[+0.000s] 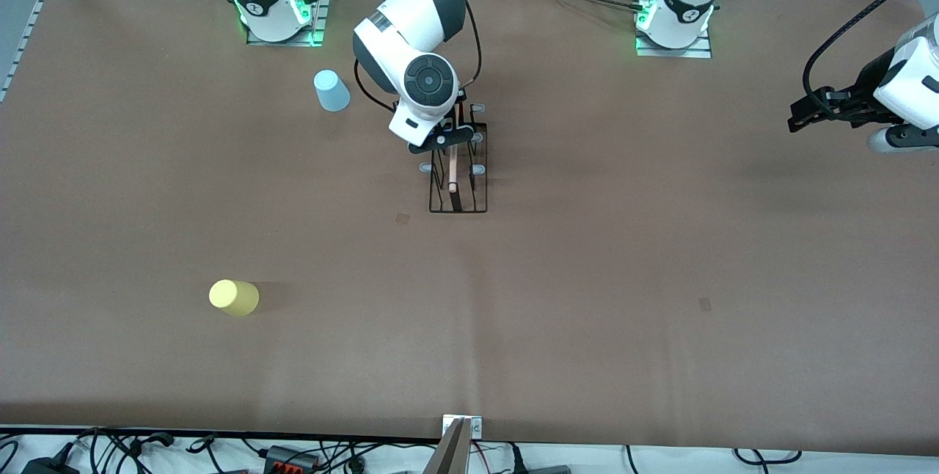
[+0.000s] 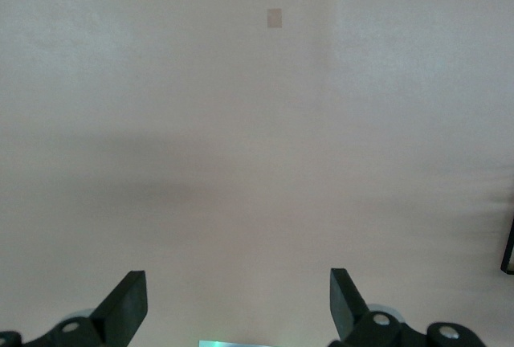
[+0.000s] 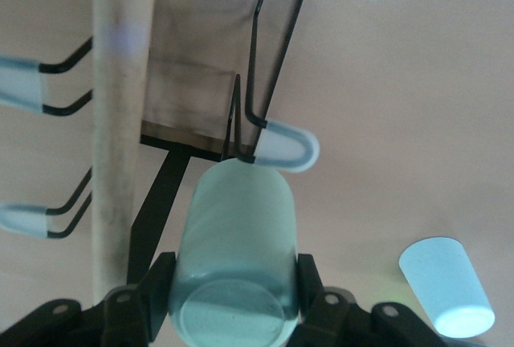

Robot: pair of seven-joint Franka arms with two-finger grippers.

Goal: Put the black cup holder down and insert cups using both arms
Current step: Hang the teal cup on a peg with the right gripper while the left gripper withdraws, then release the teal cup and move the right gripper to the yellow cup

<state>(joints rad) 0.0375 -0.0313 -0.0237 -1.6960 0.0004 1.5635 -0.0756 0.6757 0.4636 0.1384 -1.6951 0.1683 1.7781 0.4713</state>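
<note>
The right end effector point(image 3: 233, 287) grips a pale green cup point(image 3: 234, 259) over the rack point(image 1: 458, 169), its mouth at a grey-tipped peg point(image 3: 285, 144). The rack stands mid-worktop point(image 1: 587, 276). From it, the blue cup point(image 1: 331, 90) sits at ten o'clock, the yellow cup point(image 1: 234, 297) at eight. The left end effector point(image 2: 238, 307) waits released over bare worktop.

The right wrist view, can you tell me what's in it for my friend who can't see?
The right gripper holds a pale green cup in its jaws, right by a grey-tipped peg of the black cup holder. The holder's wooden rod handle runs alongside, and a light blue cup lies on the brown table.
</note>
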